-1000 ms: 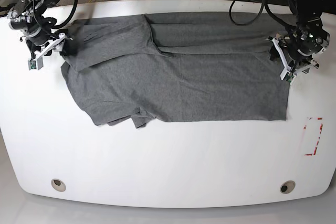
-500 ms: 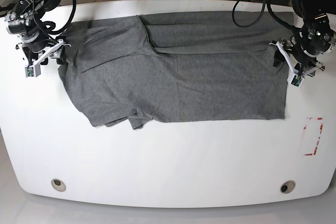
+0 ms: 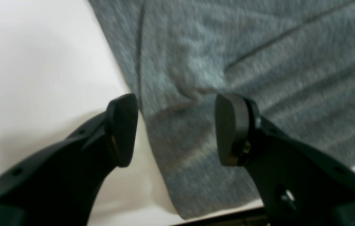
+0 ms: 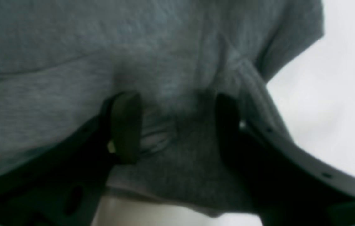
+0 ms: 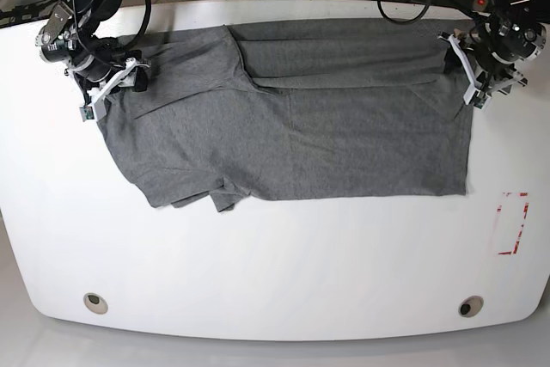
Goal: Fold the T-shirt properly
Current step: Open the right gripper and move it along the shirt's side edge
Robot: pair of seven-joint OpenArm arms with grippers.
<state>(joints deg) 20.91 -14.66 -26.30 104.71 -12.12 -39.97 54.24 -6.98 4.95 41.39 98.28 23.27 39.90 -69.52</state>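
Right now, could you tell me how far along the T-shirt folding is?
One lengthwise fold looks done: the T-shirt lies as a wide band on the table, with a folded flap along its far side. In hand: nothing is gripped; the left gripper and right gripper sit open over opposite ends of the cloth. Left: the near sleeve area is bunched, and the band needs folding across.

Both arms raised; left fingers point(image 3: 122, 128) and right fingers point(image 4: 127, 125) spread apart
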